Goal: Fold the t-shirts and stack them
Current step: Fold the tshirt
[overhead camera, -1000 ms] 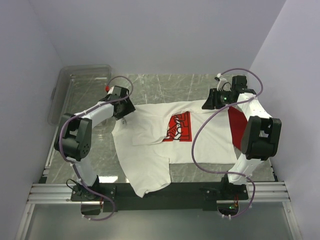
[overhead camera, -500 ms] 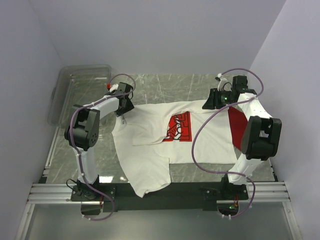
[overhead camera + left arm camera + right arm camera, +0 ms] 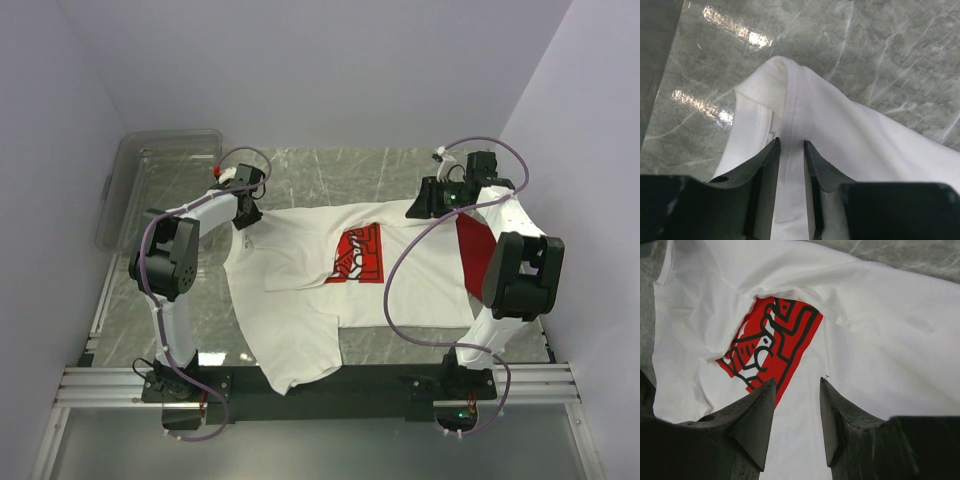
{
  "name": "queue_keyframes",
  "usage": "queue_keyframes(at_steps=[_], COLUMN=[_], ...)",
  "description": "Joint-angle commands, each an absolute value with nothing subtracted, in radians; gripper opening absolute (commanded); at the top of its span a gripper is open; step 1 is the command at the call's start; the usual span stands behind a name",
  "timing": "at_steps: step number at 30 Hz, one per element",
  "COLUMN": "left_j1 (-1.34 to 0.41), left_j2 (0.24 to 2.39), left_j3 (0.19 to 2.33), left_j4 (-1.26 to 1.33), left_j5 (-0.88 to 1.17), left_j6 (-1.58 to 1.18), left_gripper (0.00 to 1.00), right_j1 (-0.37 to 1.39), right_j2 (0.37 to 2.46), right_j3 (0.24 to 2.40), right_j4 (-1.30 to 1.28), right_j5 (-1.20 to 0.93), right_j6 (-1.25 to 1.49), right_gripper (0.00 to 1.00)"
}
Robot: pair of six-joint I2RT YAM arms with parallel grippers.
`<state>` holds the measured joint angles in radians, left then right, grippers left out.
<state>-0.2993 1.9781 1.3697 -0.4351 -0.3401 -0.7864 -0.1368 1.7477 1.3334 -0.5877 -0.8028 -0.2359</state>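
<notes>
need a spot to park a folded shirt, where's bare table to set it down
The far strip of table is bare, bordered by the back wall and the white t-shirt. A narrower patch lies between the left arm and the shirt. Centre and right are crowded: white t-shirt, red t-shirt.

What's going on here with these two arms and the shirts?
Two robot arms are working on folding shirts. A white t-shirt with a red print lies partly folded on the table. The left pincer straddles a raised fold at the shirt's edge, though a firm grip isn't clear. The right pincer hangs open above the print, holding nothing. A red t-shirt lies beside the right arm.
</notes>
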Motion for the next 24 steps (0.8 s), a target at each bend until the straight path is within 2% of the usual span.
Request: queue_keyframes(at_steps=[1,4,8,11,13,16,24], left_j1=[-0.293,-0.291,-0.288,-0.284,-0.284,-0.282,-0.276], left_j2=[1.979,1.980,1.974,1.982,1.986,1.988,1.967], left_j3=[1.405,1.404,1.384,1.378,1.376,1.379,1.413], left_j4=[-0.440,-0.437,-0.427,-0.422,-0.420,-0.422,-0.439], left_j5=[-0.356,-0.348,-0.333,-0.318,-0.313,-0.311,-0.339], left_j6=[-0.765,-0.761,-0.758,-0.755,-0.756,-0.752,-0.700], left_gripper=[0.31,0.30,0.36,0.37,0.34,0.19,0.14], right_j1=[-0.149,-0.152,-0.155,-0.156,-0.158,-0.163,-0.167], right_j2=[1.718,1.720,1.720,1.720,1.718,1.718,1.718], right_j3=[1.338,1.338,1.339,1.339,1.339,1.339,1.339], right_j4=[-0.569,-0.571,-0.571,-0.571,-0.571,-0.571,-0.572], right_j5=[-0.822,-0.830,-0.831,-0.831,-0.833,-0.838,-0.841], right_j6=[-0.244,-0.244,-0.244,-0.242,-0.241,-0.242,-0.242], right_gripper=[0.47,0.47,0.47,0.47,0.47,0.47,0.47])
